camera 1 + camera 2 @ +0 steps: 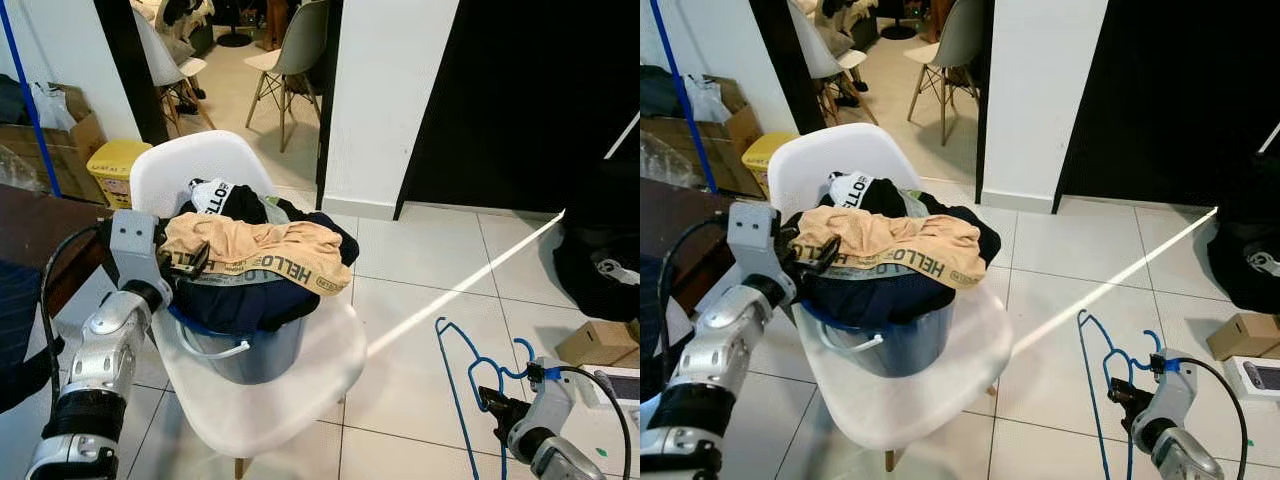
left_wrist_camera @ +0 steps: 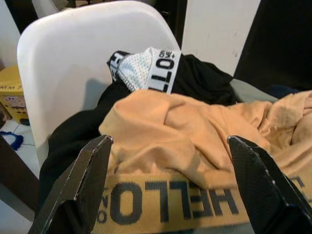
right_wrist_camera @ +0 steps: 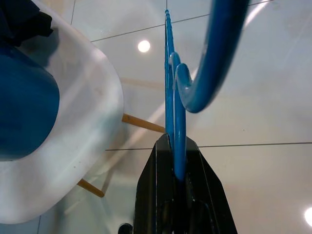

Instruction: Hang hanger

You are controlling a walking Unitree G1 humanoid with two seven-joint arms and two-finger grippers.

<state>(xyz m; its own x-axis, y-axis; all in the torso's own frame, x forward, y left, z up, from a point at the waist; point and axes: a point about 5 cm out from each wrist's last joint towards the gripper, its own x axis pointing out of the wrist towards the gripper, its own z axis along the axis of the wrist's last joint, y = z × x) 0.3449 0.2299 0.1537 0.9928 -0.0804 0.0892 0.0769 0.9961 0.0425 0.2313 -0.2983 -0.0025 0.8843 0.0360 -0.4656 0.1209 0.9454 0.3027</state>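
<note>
**Blue hanger pinched low on the right, laundry bucket on the chair**

Nearest the head camera are the two silver arms at the bottom edge; the right gripper (image 1: 490, 402) sits low over the tiled floor (image 1: 420, 270), its black fingers (image 3: 161, 195) clenched on the blue hanger (image 1: 455, 370); in the right wrist view the blue wire runs straight up from between the fingers and the hook curls just past them; the hanger stands roughly upright, off to the right of the white chair (image 1: 200, 160) and apart from it.

The left gripper (image 2: 170, 185) is up at the left side of the laundry pile, fingers (image 2: 83, 180) spread wide and released, one on either side of the tan garment (image 1: 270, 250) with "HELLO" on its band; can't tell if they actually touch the fabric.

That tan garment lies on top of dark clothes (image 1: 240, 300) heaped in a blue bucket (image 1: 250, 350); the bucket sits on the chair seat; a white-and-black waistband (image 2: 158, 70) pokes up behind the tan one; cardboard boxes (image 1: 60, 140) and a yellow bin (image 1: 115, 165) sit left of the chair.
</note>
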